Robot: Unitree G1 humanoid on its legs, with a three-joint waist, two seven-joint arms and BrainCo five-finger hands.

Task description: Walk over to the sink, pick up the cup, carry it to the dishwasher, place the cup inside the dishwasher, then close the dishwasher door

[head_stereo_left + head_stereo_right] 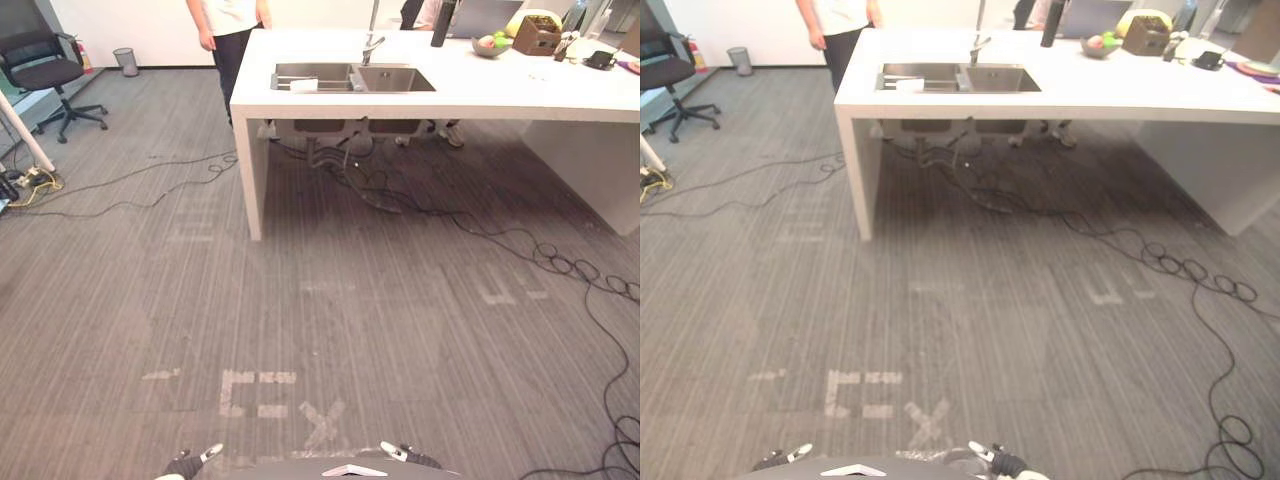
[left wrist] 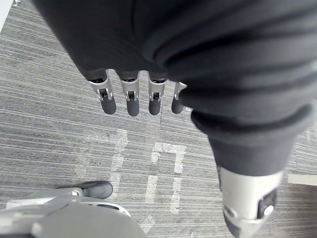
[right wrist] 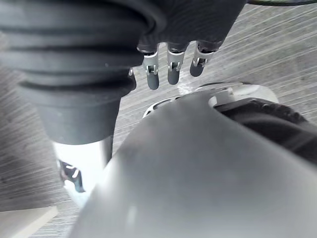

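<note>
1. Cup point(image 1: 303, 85): white, in the left basin of the sink point(image 1: 395, 80), far ahead across the carpet.
2. Sink is set in the white surface point(image 1: 500, 90).
3. Left hand point(image 2: 130, 99): fingers straight, released, empty.
4. Right hand point(image 3: 172, 72): fingers likewise released, empty.

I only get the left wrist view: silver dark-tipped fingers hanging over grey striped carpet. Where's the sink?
Observer: The stainless steel double sink sits in a long white counter, straight ahead across the grey striped carpet.
Operator: Any cup in it?
Observer: A small white object, perhaps the cup, lies in the sink's left basin.
Operator: Is the other hand busy?
Observer: No, the right hand hangs with straight fingers, holding nothing.
</note>
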